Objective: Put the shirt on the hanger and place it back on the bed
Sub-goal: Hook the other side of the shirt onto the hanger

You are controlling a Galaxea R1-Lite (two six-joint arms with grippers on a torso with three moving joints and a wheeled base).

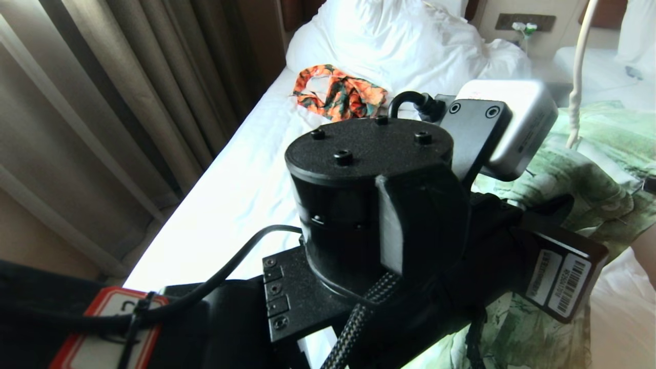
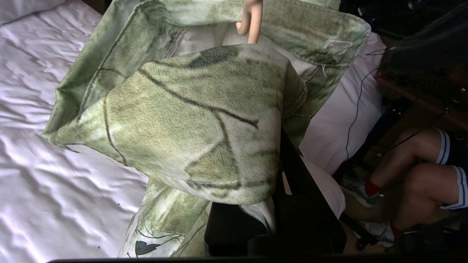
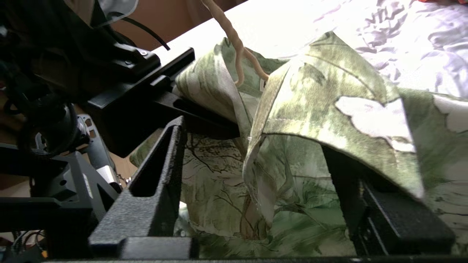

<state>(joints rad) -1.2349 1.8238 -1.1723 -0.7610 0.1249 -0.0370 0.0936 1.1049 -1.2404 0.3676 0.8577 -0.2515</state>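
Right now your head view is mostly blocked: the left arm fills the middle of it, wrist camera and all, so you only catch the shirt in patches to the right and below it. The shirt lies bunched on the bed, near the edge closest to you. The hanger shows as a thin cream rod rising out of the fabric toward the top of the picture.

Your left hand is clenched on the shirt; in its wrist view a big fold of green cloth drapes over the fingers and hides most of them, and the hanger's hook end pokes out of the collar area above that fold. Your right hand is released, its two fingers standing wide apart with shirt fabric between them; one finger is half covered by an overhanging flap, and you cannot tell from here whether it touches the cloth.

Further up the bed, well apart from the shirt, an orange patterned garment lies by the white duvet. Curtains hang along the bed's left side. A person's bare legs sit just beside the bed.
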